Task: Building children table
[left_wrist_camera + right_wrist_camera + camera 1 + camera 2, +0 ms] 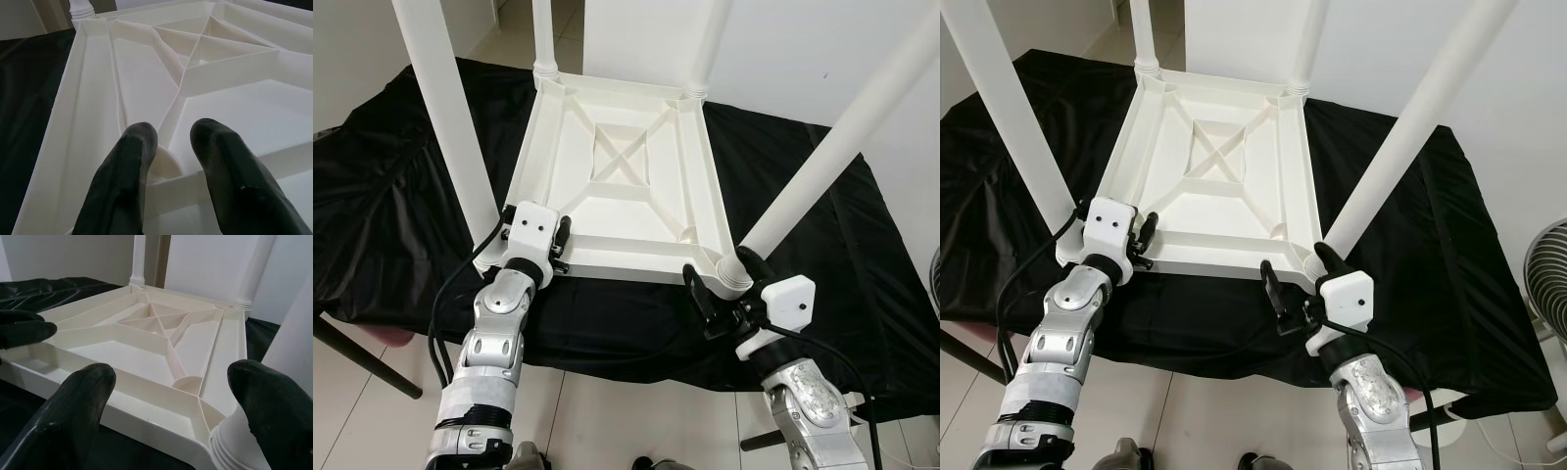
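Black cloth covers the work surface, edge to edge. White kids' table lies on it upside down, ribbed underside up, X-brace in the centre panel. All four legs stand up from the corners.

Near-left leg rises at my left side, slightly tilted, its base hidden behind my left wrist housing. My left gripper sits at the table's near-left corner, on the near rim. Left wrist cam: my two black fingers are parted w/ a small gap, tips over the inner rib and a round socket just inside the rim. Nothing clamped between them; released, resting at the frame.

Far-left leg and far-right leg stand at the back corners, each seated in a ringed collar.

Near-right leg leans out toward my right, ringed base seated at the near-right corner. My right gripper is at that corner, fingers spread wide: one finger in front of the near rim, the other beside the leg's collar. Right wrist cam: the gap betw. fingers spans the corner and the collar; no squeeze visible. Can't tell if the far finger touches the collar.

Right edge of right eye view: part of a floor fan beyond the cloth. Pale tile floor below, betw. my arms.
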